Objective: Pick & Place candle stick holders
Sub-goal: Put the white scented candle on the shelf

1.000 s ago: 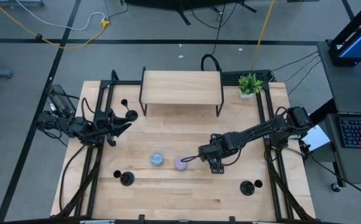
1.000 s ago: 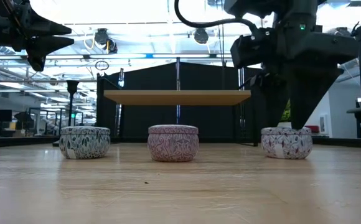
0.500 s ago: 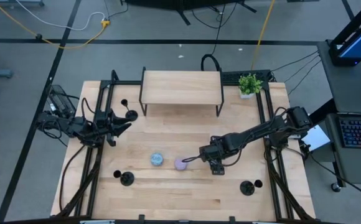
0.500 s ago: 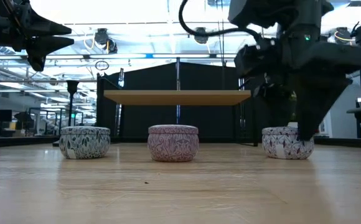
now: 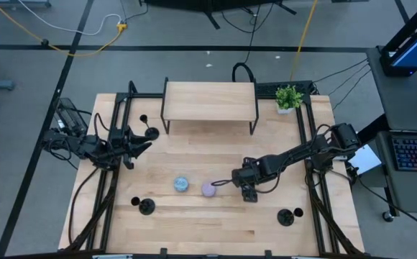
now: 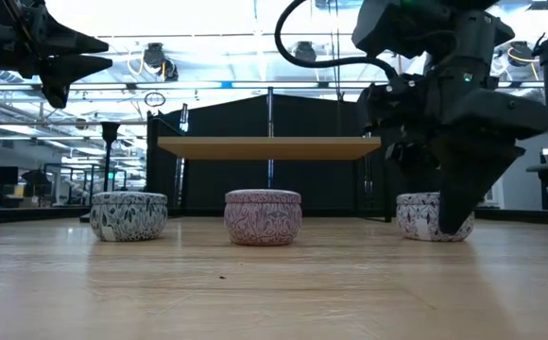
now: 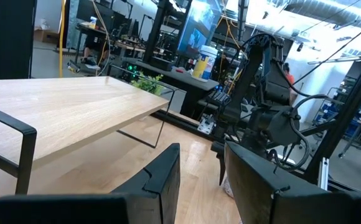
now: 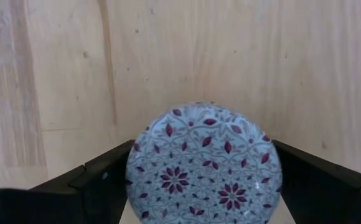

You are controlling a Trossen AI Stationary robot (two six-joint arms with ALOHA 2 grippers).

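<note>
Candle stick holders (image 5: pixel 151 132) are all sitting loose on the bench (image 5: pixel 216 230), none of them picked up: one at about 10 o'clock, a second holder (image 5: pixel 146 207) down at 7 o'clock, and a third holder (image 5: pixel 285 216) way over at 5 o'clock. The left end effector (image 5: pixel 138 144) hangs up in the air over the bench's 9 o'clock edge, just beside that first holder, fingers a little apart with nothing between them. Moving right, a blue tin (image 5: pixel 181 184) and a purple tin (image 5: pixel 208 189) sit side by side around the middle. A wooden shelf (image 5: pixel 210 101) stands at 12 o'clock. Right of the purple tin, the right end effector (image 5: pixel 244 188) is down low on the bench, fingers spread wide and straddling a third tin (image 8: pixel 202 165) with a red flower pattern. Can't tell if the fingers actually touch it. A small plant (image 5: pixel 288 97) sits at 1 o'clock.
</note>
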